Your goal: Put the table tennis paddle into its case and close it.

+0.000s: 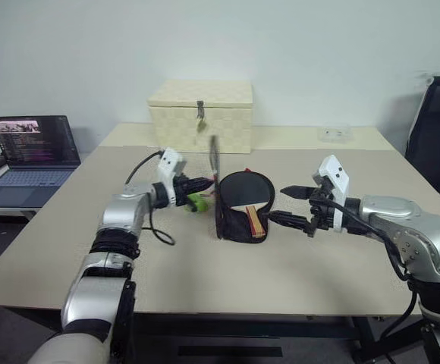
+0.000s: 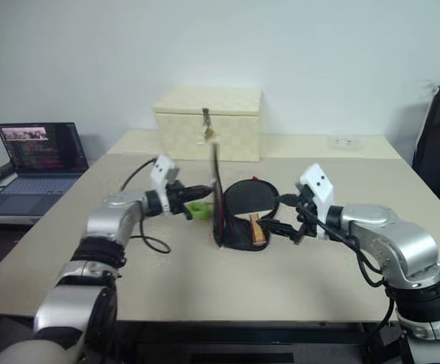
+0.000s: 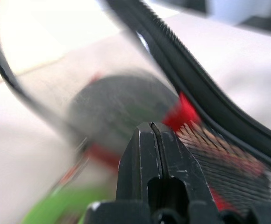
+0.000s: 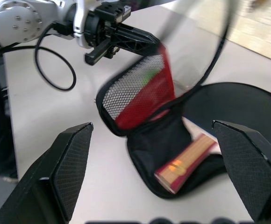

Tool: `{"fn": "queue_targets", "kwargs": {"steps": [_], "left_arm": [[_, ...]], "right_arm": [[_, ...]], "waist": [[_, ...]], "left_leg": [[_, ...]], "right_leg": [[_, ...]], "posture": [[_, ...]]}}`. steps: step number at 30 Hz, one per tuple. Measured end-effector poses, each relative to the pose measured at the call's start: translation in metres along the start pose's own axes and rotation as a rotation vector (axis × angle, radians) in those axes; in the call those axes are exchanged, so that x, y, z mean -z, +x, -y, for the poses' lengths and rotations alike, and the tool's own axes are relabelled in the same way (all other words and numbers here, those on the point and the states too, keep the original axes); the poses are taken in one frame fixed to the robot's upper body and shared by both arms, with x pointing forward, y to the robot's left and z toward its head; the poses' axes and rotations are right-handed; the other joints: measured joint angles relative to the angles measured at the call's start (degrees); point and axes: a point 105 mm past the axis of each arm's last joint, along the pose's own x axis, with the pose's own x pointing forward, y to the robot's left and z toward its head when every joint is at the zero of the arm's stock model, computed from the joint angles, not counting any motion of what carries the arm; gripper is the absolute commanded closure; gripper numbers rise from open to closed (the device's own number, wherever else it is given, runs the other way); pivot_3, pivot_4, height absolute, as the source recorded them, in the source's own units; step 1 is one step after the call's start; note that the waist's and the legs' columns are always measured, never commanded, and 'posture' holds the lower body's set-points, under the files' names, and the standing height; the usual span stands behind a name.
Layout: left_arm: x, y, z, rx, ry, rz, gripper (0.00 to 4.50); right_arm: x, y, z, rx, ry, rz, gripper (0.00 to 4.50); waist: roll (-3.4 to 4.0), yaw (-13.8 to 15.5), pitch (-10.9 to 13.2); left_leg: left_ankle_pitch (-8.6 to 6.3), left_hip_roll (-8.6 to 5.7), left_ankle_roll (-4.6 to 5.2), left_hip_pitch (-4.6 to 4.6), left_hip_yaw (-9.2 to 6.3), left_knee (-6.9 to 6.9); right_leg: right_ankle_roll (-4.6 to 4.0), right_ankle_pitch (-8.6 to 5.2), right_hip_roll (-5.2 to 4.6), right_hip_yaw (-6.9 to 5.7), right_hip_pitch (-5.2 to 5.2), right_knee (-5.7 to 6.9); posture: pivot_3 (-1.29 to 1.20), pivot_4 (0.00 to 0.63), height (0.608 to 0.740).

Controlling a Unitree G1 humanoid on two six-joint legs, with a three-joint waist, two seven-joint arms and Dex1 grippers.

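While the case (image 1: 243,206) lies unzipped near the middle of the table (image 1: 205,280), its upper flap, with red panel and black mesh, is held upright by the left gripper (image 1: 209,183), whose two black fingers are pressed together at the flap's edge. Whether fabric is actually pinched between them cannot be told from the wrist view, where the fingertips meet with no gap. The table tennis paddle (image 4: 229,112) is seen lying inside the opened case, its black round face on the lower half and its striped wooden handle (image 4: 184,161) pointing out toward the table's near edge. The right gripper (image 1: 296,206) is held just beside the case on the side toward the table's right edge, its fingers spread wide apart and touching nothing. A cream woven box (image 1: 201,115) stands at the far edge of the table, well apart from the case. A small green object (image 1: 197,202) rests on the table just under the left gripper.
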Motion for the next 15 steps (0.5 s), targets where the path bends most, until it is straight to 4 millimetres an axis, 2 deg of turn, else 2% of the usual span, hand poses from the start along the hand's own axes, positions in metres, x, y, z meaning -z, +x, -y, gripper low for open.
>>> {"fn": "queue_targets", "kwargs": {"steps": [3,6,9,11,15], "left_arm": [[0.004,0.025,0.009,0.0,-0.028,-0.002,4.48],[0.016,0.031,0.008,-0.025,-0.038,-0.028,4.48],[0.026,0.028,0.002,-0.054,-0.038,-0.048,4.48],[0.024,0.024,-0.001,-0.056,-0.032,-0.043,4.48],[0.019,-0.004,-0.01,-0.034,-0.026,-0.003,4.48]], "right_arm": [[-0.002,-0.004,0.013,0.056,0.041,0.021,0.0],[-0.002,-0.002,0.014,0.07,0.057,0.028,0.0],[0.002,0.0,0.018,0.091,0.09,0.022,0.0],[0.005,0.005,0.019,0.097,0.118,0.024,0.0],[0.022,0.023,0.025,0.135,0.198,-0.01,0.0]], "waist": [[0.0,-0.1,0.0],[0.0,-0.5,0.0],[0.0,-0.7,0.0],[0.0,-0.7,0.0],[0.0,-1.2,0.0]], "left_leg": [[0.0,0.01,0.0,0.02,0.05,0.05],[0.0,0.01,0.01,0.02,0.09,0.05],[0.0,0.02,0.01,0.01,0.07,0.05],[0.0,0.01,0.01,0.01,0.06,0.05],[0.0,0.06,0.0,0.05,0.09,0.04]], "right_leg": [[0.0,0.0,0.02,0.01,0.0,0.05],[0.0,0.0,0.04,0.06,0.0,0.05],[0.0,0.0,0.04,0.05,-0.01,0.04],[0.0,0.0,0.03,0.05,-0.01,0.03],[-0.01,0.0,0.03,0.1,-0.01,0.05]], "posture": [[0.0,0.15,0.74],[0.0,0.15,0.74],[0.0,0.15,0.74],[0.0,0.15,0.74],[0.0,0.15,0.74]]}}
